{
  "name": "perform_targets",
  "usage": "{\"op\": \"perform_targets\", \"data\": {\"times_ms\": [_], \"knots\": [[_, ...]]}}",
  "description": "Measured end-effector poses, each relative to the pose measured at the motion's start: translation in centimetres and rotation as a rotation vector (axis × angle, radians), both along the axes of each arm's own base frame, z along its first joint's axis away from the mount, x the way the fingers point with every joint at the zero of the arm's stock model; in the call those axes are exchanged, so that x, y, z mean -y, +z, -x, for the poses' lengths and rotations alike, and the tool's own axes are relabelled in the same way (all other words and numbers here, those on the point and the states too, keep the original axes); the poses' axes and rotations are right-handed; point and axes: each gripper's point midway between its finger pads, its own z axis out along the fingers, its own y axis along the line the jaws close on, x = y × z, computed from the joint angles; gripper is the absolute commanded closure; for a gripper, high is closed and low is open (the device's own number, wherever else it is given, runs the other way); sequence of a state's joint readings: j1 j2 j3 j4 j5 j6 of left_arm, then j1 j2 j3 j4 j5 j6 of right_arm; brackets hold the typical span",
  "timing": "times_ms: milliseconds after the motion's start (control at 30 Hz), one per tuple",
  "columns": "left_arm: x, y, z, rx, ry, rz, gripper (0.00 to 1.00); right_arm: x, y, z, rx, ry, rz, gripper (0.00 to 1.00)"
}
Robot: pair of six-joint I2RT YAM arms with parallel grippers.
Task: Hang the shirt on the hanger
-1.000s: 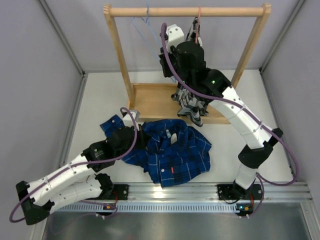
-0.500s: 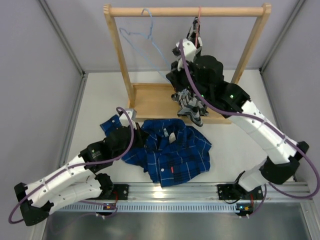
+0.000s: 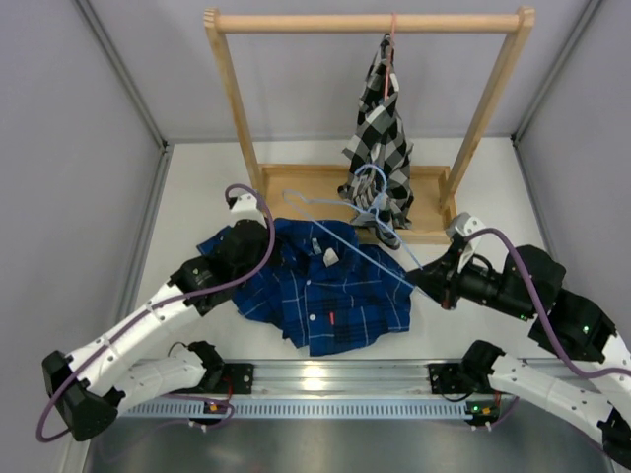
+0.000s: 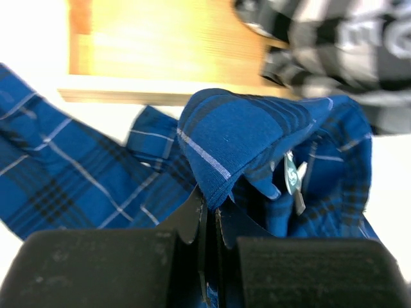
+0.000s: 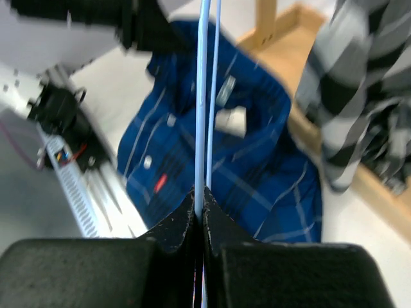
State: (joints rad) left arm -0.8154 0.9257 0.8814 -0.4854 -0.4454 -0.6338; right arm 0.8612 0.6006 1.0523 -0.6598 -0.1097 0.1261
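The dark blue plaid shirt (image 3: 330, 296) lies crumpled on the table in front of the rack. My left gripper (image 3: 258, 239) is shut on a fold of the shirt's fabric near the collar (image 4: 244, 138), at the shirt's far left; the left wrist view shows the jaws (image 4: 210, 205) pinching it. My right gripper (image 3: 424, 282) is shut on the light blue hanger (image 3: 365, 254), which slants low over the shirt's right half with its hook toward the rack base. In the right wrist view the hanger wires (image 5: 202, 96) run straight out of the shut gripper (image 5: 200, 196) above the shirt (image 5: 218, 147).
A wooden rack (image 3: 232, 89) with a tray base (image 3: 296, 192) stands at the back. A black-and-white checked shirt (image 3: 383, 128) hangs from its rail on a pinkish-red hanger and drapes onto the base. Grey walls close both sides. A metal rail (image 3: 335, 379) runs along the near edge.
My right arm has brought the blue hanger off the rail, down and back to the near right over the shirt. My left gripper has moved slightly farther away, pulling the shirt.
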Motion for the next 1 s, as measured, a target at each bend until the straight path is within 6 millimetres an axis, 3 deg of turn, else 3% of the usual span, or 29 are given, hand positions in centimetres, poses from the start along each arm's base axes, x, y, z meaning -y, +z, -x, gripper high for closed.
{"op": "perform_targets", "data": {"times_ms": [133, 300, 467, 733, 833, 1000], "knots": [[-1.7, -0.8, -1.6, -0.039, 0.063, -0.004, 1.00, 1.5, -3.8, 3.1, -0.103, 0.055, 0.030, 1.00], [-1.4, 0.1, -2.0, -0.045, 0.041, 0.035, 1.00, 2.5, -5.3, 5.4, -0.164, 0.099, 0.011, 1.00], [0.9, 0.9, -1.3, -0.054, -0.081, 0.105, 1.00, 2.2, -7.5, 5.8, -0.231, 0.107, 0.028, 1.00], [3.6, 1.9, 0.8, -0.080, -0.271, 0.175, 1.00, 0.4, -11.1, 4.4, -0.352, 0.080, 0.105, 1.00], [5.8, 3.5, 2.2, -0.092, -0.425, 0.211, 1.00, -1.2, -11.1, 4.0, -0.365, 0.123, 0.096, 1.00], [8.4, 9.7, 5.1, -0.014, -0.676, 0.228, 1.00, -3.9, -10.3, 3.0, -0.342, 0.200, 0.082, 1.00]]}}
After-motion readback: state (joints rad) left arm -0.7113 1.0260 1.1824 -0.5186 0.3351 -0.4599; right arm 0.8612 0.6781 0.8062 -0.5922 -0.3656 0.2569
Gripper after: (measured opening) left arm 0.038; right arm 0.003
